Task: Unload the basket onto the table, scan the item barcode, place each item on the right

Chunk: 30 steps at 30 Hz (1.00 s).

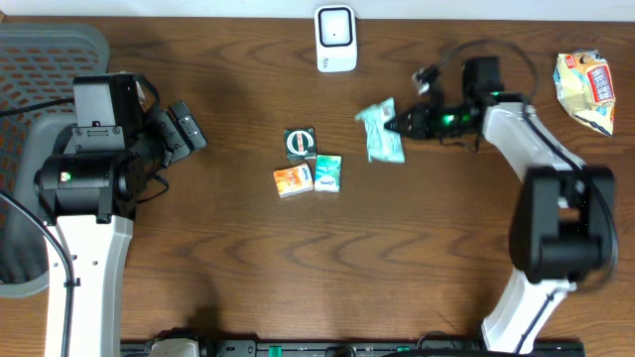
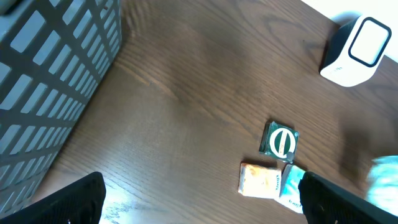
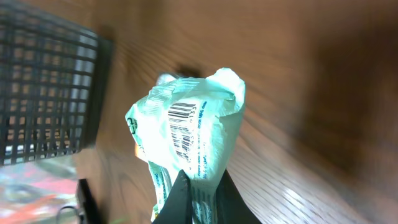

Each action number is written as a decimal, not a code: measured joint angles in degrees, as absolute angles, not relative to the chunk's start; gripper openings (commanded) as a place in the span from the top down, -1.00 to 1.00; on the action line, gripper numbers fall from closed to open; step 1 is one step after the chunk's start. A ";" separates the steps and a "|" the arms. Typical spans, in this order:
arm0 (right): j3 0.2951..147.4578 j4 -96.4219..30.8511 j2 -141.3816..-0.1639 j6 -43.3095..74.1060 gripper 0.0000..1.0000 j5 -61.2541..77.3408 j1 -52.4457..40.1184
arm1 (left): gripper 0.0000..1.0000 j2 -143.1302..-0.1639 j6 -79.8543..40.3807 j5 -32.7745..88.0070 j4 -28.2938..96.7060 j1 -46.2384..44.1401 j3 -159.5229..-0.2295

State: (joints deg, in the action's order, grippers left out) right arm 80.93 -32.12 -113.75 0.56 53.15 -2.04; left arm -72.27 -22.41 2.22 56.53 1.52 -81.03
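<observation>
While my right gripper (image 1: 395, 124) is clenched on one end of the green packet (image 1: 380, 132), the rest of the packet sticks out past my fingertips, toward the table's middle. Its barcode (image 3: 181, 127) faces my right wrist camera. The packet is right of the three small boxes (image 1: 306, 164) and down-right of the white scanner (image 1: 335, 38), apart from both. Whether it rests on the table (image 1: 298, 268) or hangs above it, I cannot tell. My left gripper (image 1: 187, 129) is released, jaws wide, holding nothing, near the basket (image 1: 40, 59) and well apart from the packet.
</observation>
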 measured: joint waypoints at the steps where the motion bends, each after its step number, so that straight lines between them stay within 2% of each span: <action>1: 80.93 -31.57 -110.98 -0.12 0.98 52.86 -2.37 | -0.95 -72.27 -22.41 2.22 56.53 1.52 -81.03; 9: 81.71 -27.44 -96.64 -6.72 0.98 49.39 -8.40 | -0.96 -72.27 -22.41 2.22 56.53 1.52 -81.03; 21: 81.69 -19.05 -95.85 -9.02 0.98 44.66 -13.61 | -0.96 -72.27 -22.41 2.22 56.53 1.52 -81.03; 30: 81.69 -19.29 -95.88 -9.32 0.98 36.27 -15.59 | -0.96 -72.27 -22.41 2.22 56.53 1.52 -81.03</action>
State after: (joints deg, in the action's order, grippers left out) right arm 81.69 -19.29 -95.88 -9.32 36.27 -15.59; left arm -72.27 -22.41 2.22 56.53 1.52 -81.03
